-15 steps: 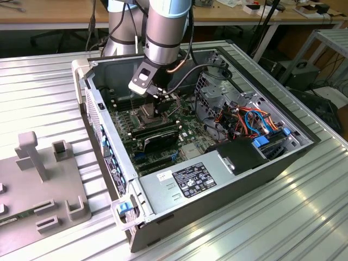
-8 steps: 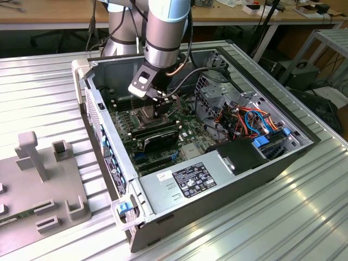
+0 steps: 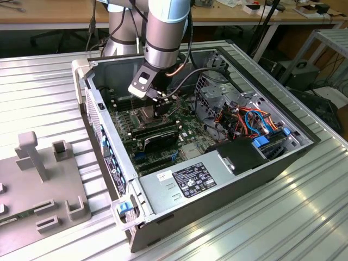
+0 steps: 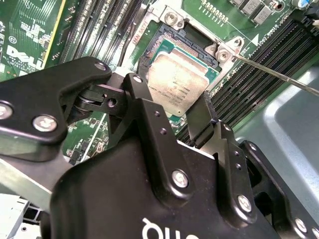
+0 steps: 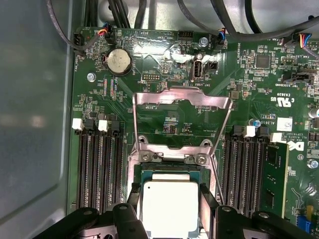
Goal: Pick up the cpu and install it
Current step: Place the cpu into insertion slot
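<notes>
The cpu is a small square chip with a dull silver top, held just over the dark socket on the green motherboard. My gripper straddles it with one black finger against each of two opposite edges. In the second wrist view the cpu sits tilted and offset from the socket between the fingers. The socket's hinged metal frame stands swung open beyond the chip. In the exterior view my gripper reaches down into the open computer case.
Rows of black memory slots flank the socket on both sides. A long black card lies near the gripper, with the power supply in front. Coloured cables fill the exterior view's right. A grey fixture sits outside the case.
</notes>
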`<state>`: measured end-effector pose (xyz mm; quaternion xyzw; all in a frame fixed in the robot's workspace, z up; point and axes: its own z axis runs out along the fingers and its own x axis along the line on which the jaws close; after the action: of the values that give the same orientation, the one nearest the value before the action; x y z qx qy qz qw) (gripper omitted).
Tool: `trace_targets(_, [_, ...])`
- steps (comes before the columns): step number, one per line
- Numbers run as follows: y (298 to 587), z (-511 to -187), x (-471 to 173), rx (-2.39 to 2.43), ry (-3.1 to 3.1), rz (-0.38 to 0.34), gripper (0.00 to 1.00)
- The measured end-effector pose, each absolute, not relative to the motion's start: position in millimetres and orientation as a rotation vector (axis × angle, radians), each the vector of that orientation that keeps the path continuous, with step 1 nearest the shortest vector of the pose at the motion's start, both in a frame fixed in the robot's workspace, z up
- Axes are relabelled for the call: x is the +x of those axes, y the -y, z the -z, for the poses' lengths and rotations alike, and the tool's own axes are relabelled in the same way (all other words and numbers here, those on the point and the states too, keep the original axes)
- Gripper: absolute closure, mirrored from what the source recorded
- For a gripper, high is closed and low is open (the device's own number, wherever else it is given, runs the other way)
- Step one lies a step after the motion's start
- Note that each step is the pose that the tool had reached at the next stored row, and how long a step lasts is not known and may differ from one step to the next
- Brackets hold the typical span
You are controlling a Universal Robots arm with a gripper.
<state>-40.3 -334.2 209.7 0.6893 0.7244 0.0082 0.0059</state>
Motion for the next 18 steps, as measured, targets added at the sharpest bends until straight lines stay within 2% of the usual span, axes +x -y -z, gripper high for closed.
trace_targets(18, [334.2,-203.1,-40.2,2.177,-2.248,-0.025,0.45])
